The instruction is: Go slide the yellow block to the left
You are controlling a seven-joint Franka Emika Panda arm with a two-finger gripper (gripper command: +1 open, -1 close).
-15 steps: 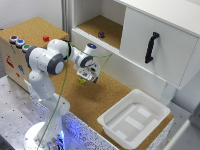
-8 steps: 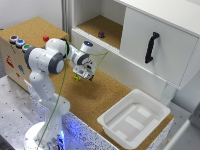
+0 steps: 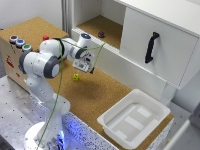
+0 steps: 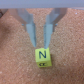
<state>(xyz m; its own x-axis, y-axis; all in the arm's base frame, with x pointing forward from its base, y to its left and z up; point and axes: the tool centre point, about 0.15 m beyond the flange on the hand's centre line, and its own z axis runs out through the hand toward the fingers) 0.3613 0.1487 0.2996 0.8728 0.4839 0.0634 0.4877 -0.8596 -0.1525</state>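
The yellow block (image 3: 76, 77) is a tiny bright cube on the cork table, just below and to the exterior view's left of my gripper (image 3: 86, 68). In the wrist view the block (image 4: 42, 57) shows a black letter N and lies just beyond the two grey fingertips (image 4: 33, 40). The gripper (image 4: 40, 43) hangs over the table, its jaws a narrow gap apart with only cork between them. It holds nothing, and I cannot tell whether a fingertip touches the block.
A small dark purple object (image 3: 101, 34) lies in the open cabinet recess. A small red block (image 3: 46, 37) sits on the raised cork box near coloured buttons (image 3: 20, 43). A white tray (image 3: 134, 119) stands at the front right. A sliding door has a black handle (image 3: 151, 47).
The gripper has edged slightly towards the exterior view's left and risen. The yellow block has moved slightly to the exterior view's left.
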